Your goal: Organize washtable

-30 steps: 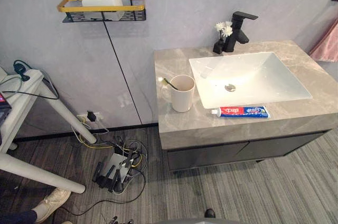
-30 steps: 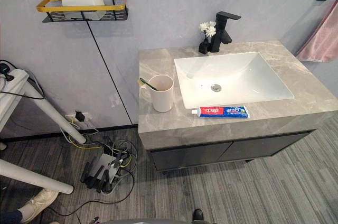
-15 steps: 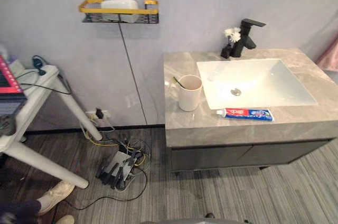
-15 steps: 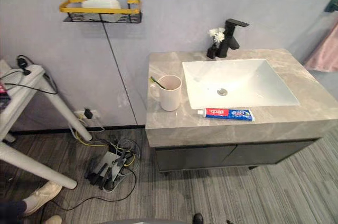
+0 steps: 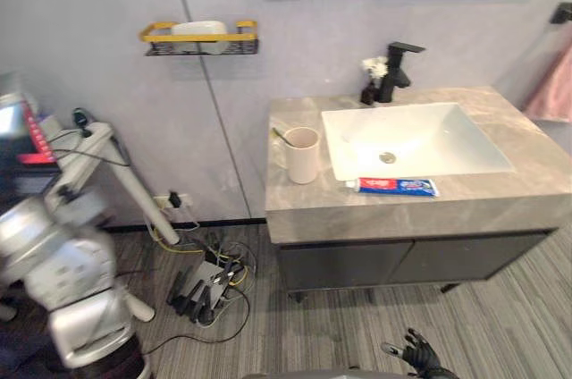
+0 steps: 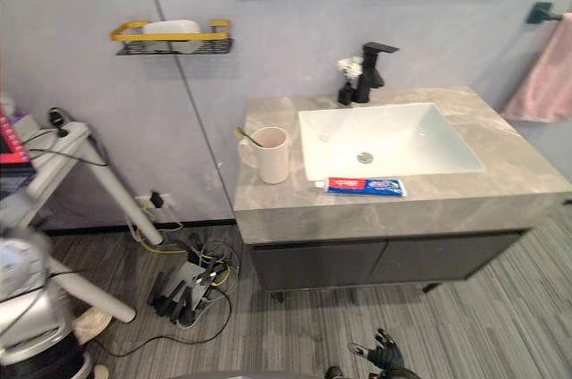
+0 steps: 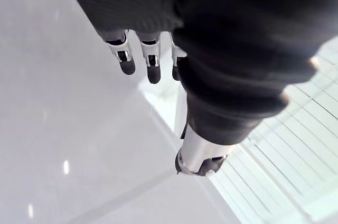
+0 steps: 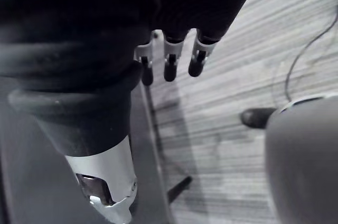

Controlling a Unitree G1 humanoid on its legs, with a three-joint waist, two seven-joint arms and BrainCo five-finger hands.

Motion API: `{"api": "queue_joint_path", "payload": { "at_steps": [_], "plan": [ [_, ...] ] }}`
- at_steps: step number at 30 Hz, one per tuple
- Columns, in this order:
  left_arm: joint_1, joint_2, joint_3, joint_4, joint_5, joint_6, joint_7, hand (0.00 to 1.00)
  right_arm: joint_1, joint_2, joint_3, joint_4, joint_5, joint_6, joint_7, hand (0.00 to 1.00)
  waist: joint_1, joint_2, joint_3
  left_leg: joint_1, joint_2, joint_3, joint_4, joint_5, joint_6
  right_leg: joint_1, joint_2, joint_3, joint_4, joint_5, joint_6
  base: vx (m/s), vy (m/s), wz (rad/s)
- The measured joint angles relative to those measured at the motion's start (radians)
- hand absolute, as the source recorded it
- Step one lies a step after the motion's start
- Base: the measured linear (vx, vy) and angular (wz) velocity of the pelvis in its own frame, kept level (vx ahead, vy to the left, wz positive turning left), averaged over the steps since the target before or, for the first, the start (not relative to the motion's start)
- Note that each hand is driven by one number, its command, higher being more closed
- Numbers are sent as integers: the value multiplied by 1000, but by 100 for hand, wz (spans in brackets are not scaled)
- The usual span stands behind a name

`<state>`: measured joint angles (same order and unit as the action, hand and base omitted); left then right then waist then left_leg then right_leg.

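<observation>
Grey floor lies under your right hand, fingers spread and empty; your left hand is raised, holding nothing. On the worktop, the toothpaste tube lies just before the basin, the cup with its toothbrush beside it

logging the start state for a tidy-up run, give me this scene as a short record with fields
surface: grey stone washtable with a white sink
mug: cream mug upright on the counter, left of the sink, toothbrush in it
toothpaste: tube lying flat on the counter in front of the sink
back edge: black tap, small flower vase beside it
wall: yellow-railed shelf left of the washtable
hands: left hand and right hand open, holding nothing
</observation>
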<state>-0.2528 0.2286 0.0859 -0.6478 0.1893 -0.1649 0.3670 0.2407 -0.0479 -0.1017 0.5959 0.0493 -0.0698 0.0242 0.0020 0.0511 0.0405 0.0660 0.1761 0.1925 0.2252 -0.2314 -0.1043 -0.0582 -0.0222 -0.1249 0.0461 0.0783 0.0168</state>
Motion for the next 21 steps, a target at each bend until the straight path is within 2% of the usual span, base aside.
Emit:
{"api": "queue_joint_path", "payload": {
  "at_steps": [2, 6, 9, 12, 13, 14, 17, 21],
  "plan": [
    [-56, -19, -129, 50, -15, -17, -56, 0, 3, 11, 3, -97, 1, -1, 0, 0, -11, -6, 10, 6, 0, 30, 10, 0, 0, -27, 2, 30, 41, -6, -1, -39, 33, -52],
    [-134, -70, -349, 223, -55, -21, -157, 0, 13, 22, 3, -246, 4, -2, 1, 0, -20, -29, 37, 18, -19, 62, 42, -18, 26, -64, -23, 72, 136, -48, 21, -93, 59, -24],
    [-171, -100, -434, 318, -62, -20, -197, 0, 33, 23, 23, -325, 43, -3, 1, 0, -20, -25, 34, 16, -30, 94, 55, -35, 36, -83, -35, 92, 144, -65, 31, -83, 63, -21],
    [-199, -123, -444, 388, -57, -18, -220, 0, 33, 22, 41, -363, 58, -4, 3, 0, -19, -12, 22, 15, -31, 121, 44, -36, 37, -88, -31, 96, 106, -58, 41, -20, 47, -38],
    [-209, -131, -444, 424, -36, -14, -222, 0, 34, 23, 47, -366, 59, -9, 3, 0, -16, -13, 6, 15, -31, 139, 16, -33, 31, -85, -31, 102, 57, -39, 43, 59, 66, -40],
    [-213, -126, -446, 448, -14, -13, -227, 0, 34, 23, 54, -365, 60, -18, 2, 0, -16, -10, -16, 15, -39, 148, -10, -25, 21, -82, -33, 107, 13, 5, 36, 82, 68, -35],
    [-259, -129, -457, 561, 16, -4, -234, 0, 33, 9, 72, -359, 70, -35, 4, 0, -23, -13, -21, 14, -37, 133, -17, 2, 12, -65, -25, 100, -49, 60, 25, 118, 1, -2],
    [-316, -125, -482, 689, 66, 16, -234, 0, 24, -16, 123, -321, 92, -42, 38, 0, -46, -15, -19, 17, -18, 77, 8, 7, 7, -32, -4, 87, -66, 56, 12, 100, -18, 9]
  ]
}}
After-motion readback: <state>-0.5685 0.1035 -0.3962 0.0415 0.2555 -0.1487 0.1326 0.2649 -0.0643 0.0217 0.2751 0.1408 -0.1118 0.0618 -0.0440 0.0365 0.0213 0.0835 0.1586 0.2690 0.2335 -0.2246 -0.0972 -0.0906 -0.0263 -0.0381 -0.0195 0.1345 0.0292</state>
